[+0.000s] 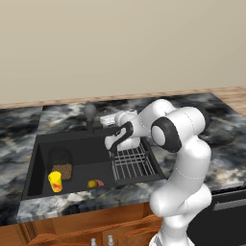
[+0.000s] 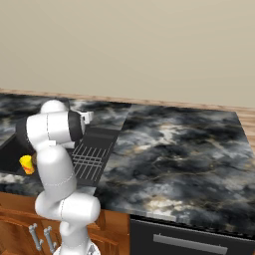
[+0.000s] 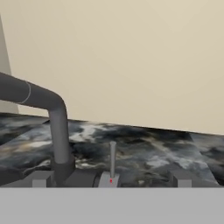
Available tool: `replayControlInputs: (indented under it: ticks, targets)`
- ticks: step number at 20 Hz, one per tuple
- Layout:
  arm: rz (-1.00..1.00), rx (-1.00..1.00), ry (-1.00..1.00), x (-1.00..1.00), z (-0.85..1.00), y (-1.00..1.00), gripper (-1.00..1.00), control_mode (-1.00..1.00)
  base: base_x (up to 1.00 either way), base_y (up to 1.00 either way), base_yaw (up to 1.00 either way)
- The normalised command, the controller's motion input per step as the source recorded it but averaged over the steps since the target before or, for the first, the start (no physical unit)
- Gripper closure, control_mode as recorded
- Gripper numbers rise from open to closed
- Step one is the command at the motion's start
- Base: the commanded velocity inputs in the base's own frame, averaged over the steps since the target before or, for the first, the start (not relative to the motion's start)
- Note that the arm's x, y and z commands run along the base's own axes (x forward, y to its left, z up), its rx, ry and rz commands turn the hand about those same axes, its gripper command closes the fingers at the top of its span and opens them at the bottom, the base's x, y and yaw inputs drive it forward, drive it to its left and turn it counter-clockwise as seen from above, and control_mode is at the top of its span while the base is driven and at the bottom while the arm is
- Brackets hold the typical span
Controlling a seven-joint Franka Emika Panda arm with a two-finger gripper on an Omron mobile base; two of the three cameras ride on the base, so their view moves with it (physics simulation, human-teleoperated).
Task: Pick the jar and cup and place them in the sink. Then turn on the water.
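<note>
Black sink (image 1: 43, 144) holding one jar (image 1: 62, 165), one yellow cup (image 1: 55, 181), end effector (image 1: 113, 150) empty, jaws spread.

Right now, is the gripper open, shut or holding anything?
Gripper: jaws open, holding nothing, above the black rectangular sink near the dark grey faucet.

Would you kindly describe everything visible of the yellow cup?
The cup is small, bright yellow, plastic-looking, with a red mark on its side. It stands upright on the floor of the black sink, near the front left corner, just in front of the brown jar. Nothing grips it.
</note>
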Motion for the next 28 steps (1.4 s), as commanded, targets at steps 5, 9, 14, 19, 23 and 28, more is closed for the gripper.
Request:
replayControlInputs:
  ticks: [5,9,14,19,23,28]
  targets:
    - [0.00,0.01,-0.08,0.01,-0.32,0.00,-1.00,-1.00,0.00,0.00,0.00]
    - [0.00,0.01,-0.08,0.01,-0.34,0.00,-1.00,-1.00,0.00,0.00,0.00]
    - [0.00,0.01,-0.08,0.00,-0.33,0.00,-1.00,-1.00,0.00,0.00,0.00]
    - [0.00,0.01,-0.07,0.01,-0.30,0.00,-1.00,-1.00,0.00,0.00,0.00]
    - [0.00,0.01,-0.07,0.09,-0.17,0.00,-1.00,-1.00,0.00,0.00,0.00]
    - [0.00,0.03,-0.08,0.15,-0.09,0.00,-1.00,-1.00,0.00,0.00,0.00]
